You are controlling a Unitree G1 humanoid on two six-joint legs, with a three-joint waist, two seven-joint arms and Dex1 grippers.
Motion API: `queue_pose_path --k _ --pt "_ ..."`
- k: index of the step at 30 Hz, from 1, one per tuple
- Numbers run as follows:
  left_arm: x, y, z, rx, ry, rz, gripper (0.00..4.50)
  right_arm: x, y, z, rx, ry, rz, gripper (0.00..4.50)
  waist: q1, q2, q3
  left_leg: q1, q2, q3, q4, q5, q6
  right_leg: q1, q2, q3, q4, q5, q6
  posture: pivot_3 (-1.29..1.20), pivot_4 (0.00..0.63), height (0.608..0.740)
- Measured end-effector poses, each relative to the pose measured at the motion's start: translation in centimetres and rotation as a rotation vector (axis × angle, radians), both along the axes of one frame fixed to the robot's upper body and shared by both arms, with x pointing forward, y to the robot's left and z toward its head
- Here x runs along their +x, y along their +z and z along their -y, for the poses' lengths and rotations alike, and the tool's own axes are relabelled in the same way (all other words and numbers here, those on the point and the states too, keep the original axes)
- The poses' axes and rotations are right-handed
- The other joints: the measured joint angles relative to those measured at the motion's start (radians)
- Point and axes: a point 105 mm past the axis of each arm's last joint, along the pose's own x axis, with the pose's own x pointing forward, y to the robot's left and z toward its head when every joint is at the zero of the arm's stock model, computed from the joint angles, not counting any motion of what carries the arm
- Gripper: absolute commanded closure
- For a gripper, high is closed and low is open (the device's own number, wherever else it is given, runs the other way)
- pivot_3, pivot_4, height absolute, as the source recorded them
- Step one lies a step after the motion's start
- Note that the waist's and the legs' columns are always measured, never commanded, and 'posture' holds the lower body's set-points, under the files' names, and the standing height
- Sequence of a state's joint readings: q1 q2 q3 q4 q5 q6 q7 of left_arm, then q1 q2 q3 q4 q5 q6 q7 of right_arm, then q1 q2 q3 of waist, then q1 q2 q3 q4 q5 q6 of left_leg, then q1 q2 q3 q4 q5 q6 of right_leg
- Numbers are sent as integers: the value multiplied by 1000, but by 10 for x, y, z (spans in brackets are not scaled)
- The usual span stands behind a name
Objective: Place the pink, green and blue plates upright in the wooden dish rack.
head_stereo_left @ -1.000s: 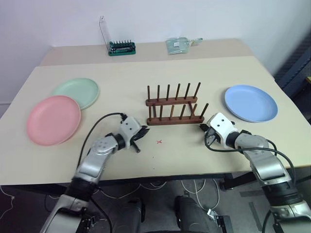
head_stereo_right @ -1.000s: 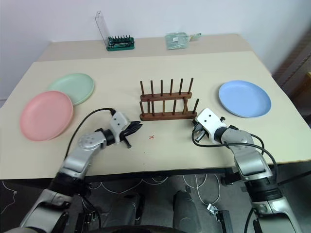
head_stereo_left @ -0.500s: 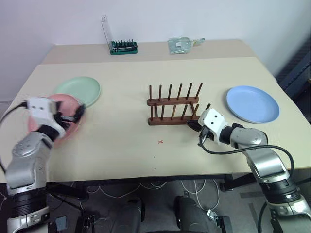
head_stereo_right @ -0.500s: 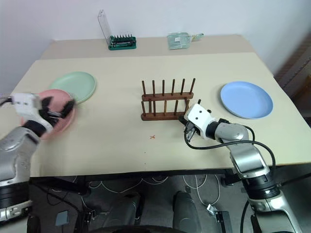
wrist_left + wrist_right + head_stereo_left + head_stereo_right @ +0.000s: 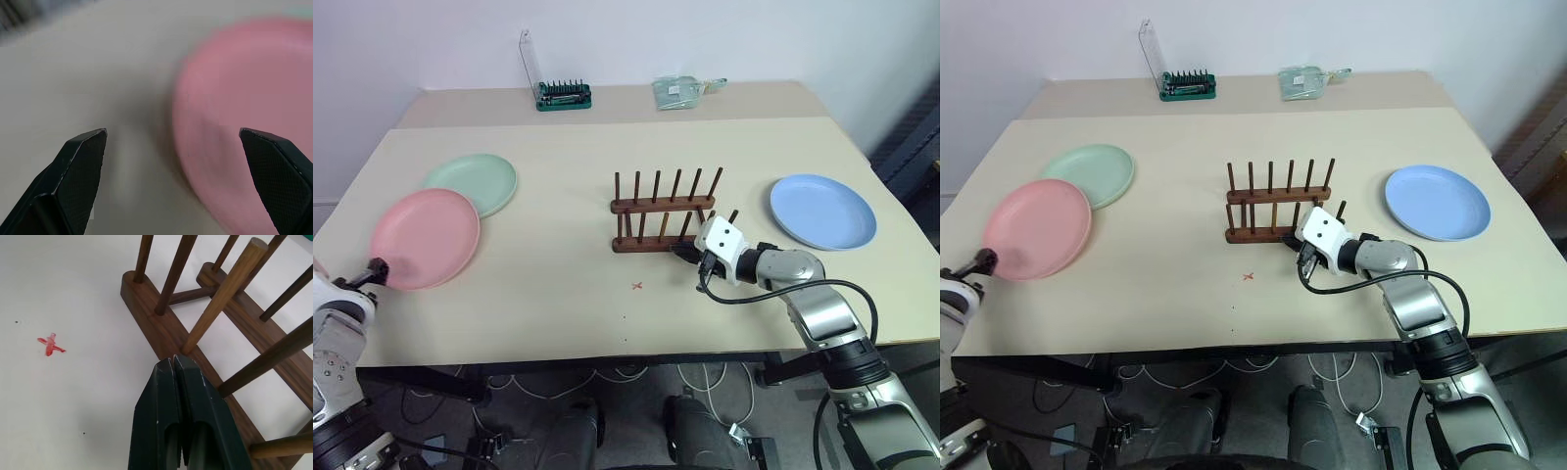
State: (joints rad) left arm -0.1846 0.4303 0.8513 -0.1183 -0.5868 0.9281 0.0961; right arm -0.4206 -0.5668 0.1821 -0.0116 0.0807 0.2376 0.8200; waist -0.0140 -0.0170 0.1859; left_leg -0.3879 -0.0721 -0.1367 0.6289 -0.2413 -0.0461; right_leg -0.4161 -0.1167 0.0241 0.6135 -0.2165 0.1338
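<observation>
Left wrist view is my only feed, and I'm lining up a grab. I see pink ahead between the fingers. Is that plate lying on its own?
Observer: No. The pink plate overlaps the near rim of the green plate behind it.
Operator: Where is the rack from there?
Observer: The wooden dish rack stands mid-table, to the right of both plates, with no plate in it yet.
Operator: Is the other arm in my way?
Observer: The right end effector is shut, with its tips at the rack's near rail.
Operator: And the third plate?
Observer: The blue plate lies flat on the table, to the right of the rack.
</observation>
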Motion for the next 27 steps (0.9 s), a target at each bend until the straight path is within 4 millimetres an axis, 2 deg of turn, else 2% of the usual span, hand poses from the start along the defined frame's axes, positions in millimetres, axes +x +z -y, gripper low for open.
queue_pose_path --k 3,10,13,16,18,22,25,26,27 --pt "2 -8 1 -90 19 9 898 0 0 0 3 -2 4 4500 -1 -1 0 0 0 0 0 0 0 0 0 0 0 0 0 0 150 740" --pt "6 -11 1 -138 22 18 4369 -3 -7 3 8 -28 -10 4500 0 -1 0 0 0 0 0 0 -1 -1 0 0 0 0 0 0 150 740" --pt "9 -3 0 -124 13 41 4446 -6 -7 3 10 -28 -7 4500 0 0 0 0 0 0 0 0 -1 0 0 0 0 0 0 0 150 740" --pt "9 -7 0 -126 2 40 4446 -8 -6 4 9 -30 -7 4500 -2 -1 0 0 0 0 -1 0 -1 -1 0 0 0 0 0 0 150 740" --pt "13 -1 4 -104 -43 88 4446 -11 -4 5 1 -20 -16 4500 0 -1 0 0 0 0 -1 0 -1 -1 0 0 0 0 0 0 150 740" --pt "25 49 28 1 -188 348 4446 -26 13 6 -52 64 -20 4500 5 -5 1 -3 0 0 1 0 -1 -1 0 0 -1 0 0 0 150 740" --pt "34 77 42 81 -261 423 4500 -25 30 -2 -6 86 -12 3606 -1 -5 1 -2 1 0 0 0 -1 -2 0 0 -1 0 -1 0 150 740" --pt "43 92 50 106 -291 456 4500 -20 46 -10 27 96 20 3223 -2 -5 3 -3 1 0 0 1 -3 -3 1 0 0 1 -2 0 150 740" --pt "52 112 62 136 -329 507 4500 -15 70 -23 56 119 95 2622 -1 -5 3 -5 1 0 0 2 -4 -5 1 -1 0 2 -3 0 150 740"
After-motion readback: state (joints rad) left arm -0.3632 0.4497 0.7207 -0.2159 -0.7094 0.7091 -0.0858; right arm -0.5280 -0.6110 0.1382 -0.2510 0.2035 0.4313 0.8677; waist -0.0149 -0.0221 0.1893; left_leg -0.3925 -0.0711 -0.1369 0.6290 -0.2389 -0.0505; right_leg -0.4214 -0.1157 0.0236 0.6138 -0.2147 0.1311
